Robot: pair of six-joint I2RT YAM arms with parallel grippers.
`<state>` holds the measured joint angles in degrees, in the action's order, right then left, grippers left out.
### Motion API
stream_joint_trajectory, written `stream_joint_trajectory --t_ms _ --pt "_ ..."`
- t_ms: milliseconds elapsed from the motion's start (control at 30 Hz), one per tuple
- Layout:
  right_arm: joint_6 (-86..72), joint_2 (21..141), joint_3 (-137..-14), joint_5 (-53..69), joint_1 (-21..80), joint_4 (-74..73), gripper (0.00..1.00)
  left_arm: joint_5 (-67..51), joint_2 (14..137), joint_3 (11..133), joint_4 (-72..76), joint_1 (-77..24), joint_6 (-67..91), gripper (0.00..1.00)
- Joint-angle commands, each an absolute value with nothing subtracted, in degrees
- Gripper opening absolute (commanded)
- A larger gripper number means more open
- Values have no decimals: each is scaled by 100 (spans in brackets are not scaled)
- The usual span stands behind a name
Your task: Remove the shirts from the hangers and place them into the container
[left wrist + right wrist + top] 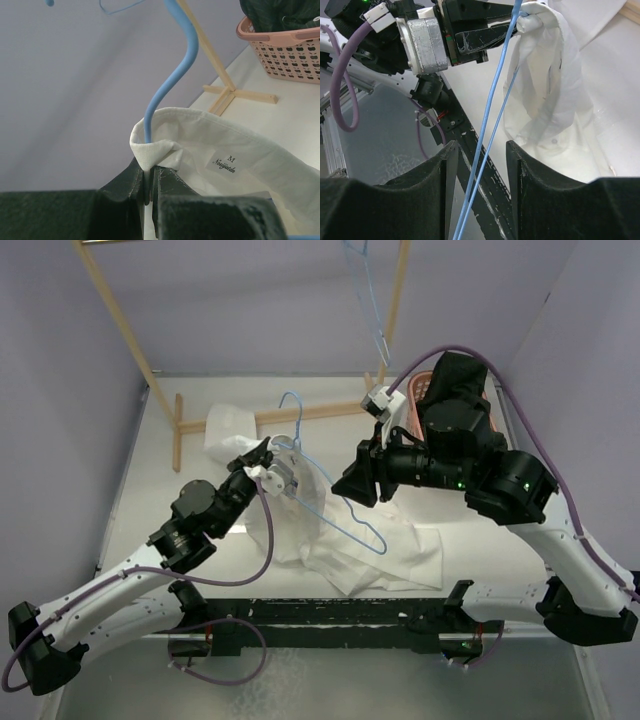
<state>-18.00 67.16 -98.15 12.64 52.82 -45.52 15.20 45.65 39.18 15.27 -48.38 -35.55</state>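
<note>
Container (416, 390) mostly behind the right arm (520, 485), black shirt (280, 12) cut by the top edge (left wrist view), hanger (481, 145) wires cut at the bottom, white shirt (270, 165) label (223, 164) print unclear.

We see the left pincer (266, 466) closed at the top of the white shirt (380, 558), which trails onto the tabletop (465, 545). The blue hanger (345, 502) slants across it toward the right pincer (350, 485). Behind, the black shirt (455, 380) fills the pink basket (403, 410). A second hanger (372, 300) hangs from the wooden rack (120, 325).
</note>
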Motion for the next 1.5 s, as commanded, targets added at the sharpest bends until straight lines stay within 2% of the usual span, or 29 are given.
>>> stream_joint_trajectory --t_ms 0,400,500,633,700,733,833,967,1100,1233,1400,1467 --pt "-1830 6658 -9871 1506 5265 -4117 45 1477 4470 4210 1898 -4821 -3402 0" --pt "-2003 6809 -9414 1788 5265 -3690 41 1467 4517 4277 1878 -4824 -3400 0" --pt "-2061 6838 -9343 1838 5265 -3623 32 1485 4493 4271 1860 -4825 -3400 0" --pt "-2096 6903 -9428 1689 5265 -3744 0 1502 4512 4278 1864 -4825 -3391 0" --pt "-2101 6914 -9528 1449 5265 -3912 0 1562 4540 4307 1813 -4821 -3353 0" --pt "-2105 6917 -9588 1325 5265 -4018 0 1633 4581 4360 1768 -4820 -3312 2" --pt "-2069 6909 -9785 838 5260 -4427 0 1943 4827 4623 1537 -4822 -3084 29" --pt "-2028 6741 -10008 513 5265 -5021 0 1970 5147 5215 610 -4823 -2566 46" --pt "-2005 6409 -10307 30 5265 -5778 0 1571 4958 5401 177 -4825 -2092 64" --pt "-2070 6110 -10552 -359 5265 -6492 0 1380 4488 5451 -249 -4826 -1813 64" --pt "-2190 5772 -10733 -566 5265 -6884 0 1867 4127 5539 -966 -4825 -1430 48" --pt "-2198 5730 -10876 -572 5264 -6778 0 1957 4052 5513 -1278 -4821 -1282 46"
